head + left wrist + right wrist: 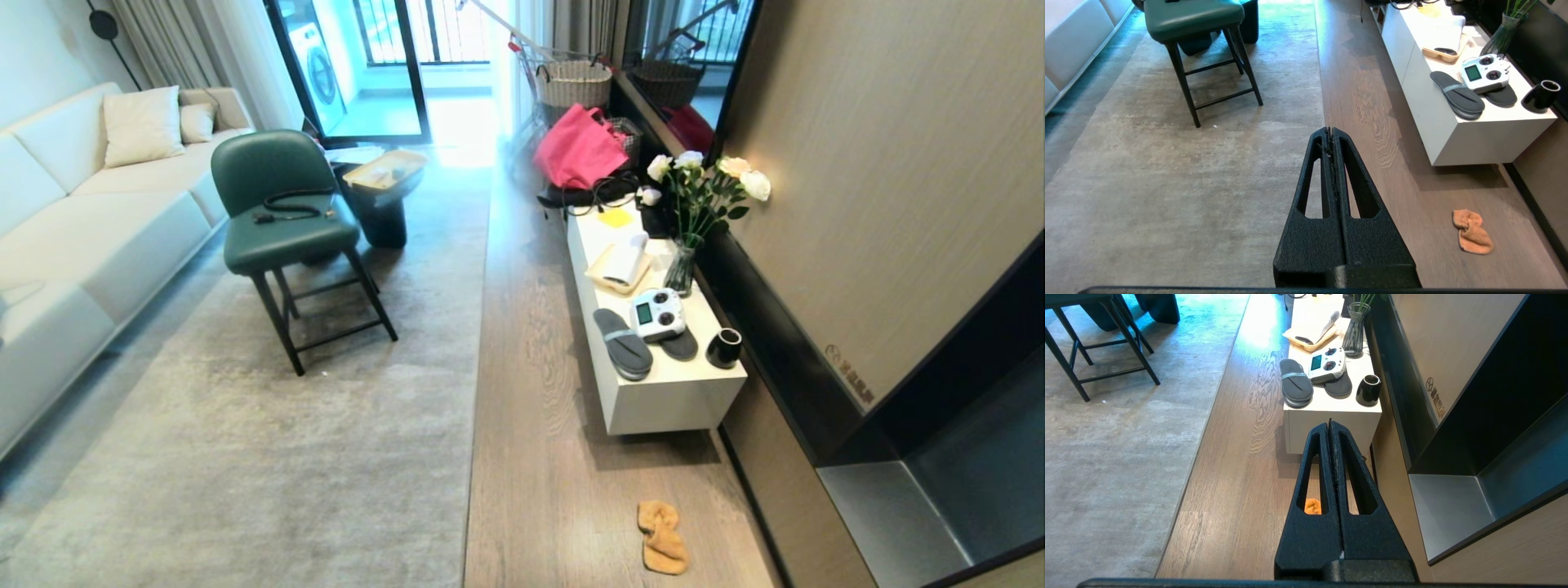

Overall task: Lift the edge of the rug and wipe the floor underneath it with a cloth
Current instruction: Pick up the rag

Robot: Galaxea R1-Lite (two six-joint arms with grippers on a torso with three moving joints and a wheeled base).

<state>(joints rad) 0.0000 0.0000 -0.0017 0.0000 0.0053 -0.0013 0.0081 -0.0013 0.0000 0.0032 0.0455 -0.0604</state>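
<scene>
Living room: rug edge [480,327] flat along the floor [531,457]; cloth [662,537] crumpled near the white counter [669,408] corner. Left claw [1330,130] and right claw [1329,424] both pressed together, empty.

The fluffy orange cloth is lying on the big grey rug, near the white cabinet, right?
Not quite. The fluffy orange cloth lies on the brown wooden floor, not on the big grey rug. It is near the low white cabinet, as the head view shows.
</scene>
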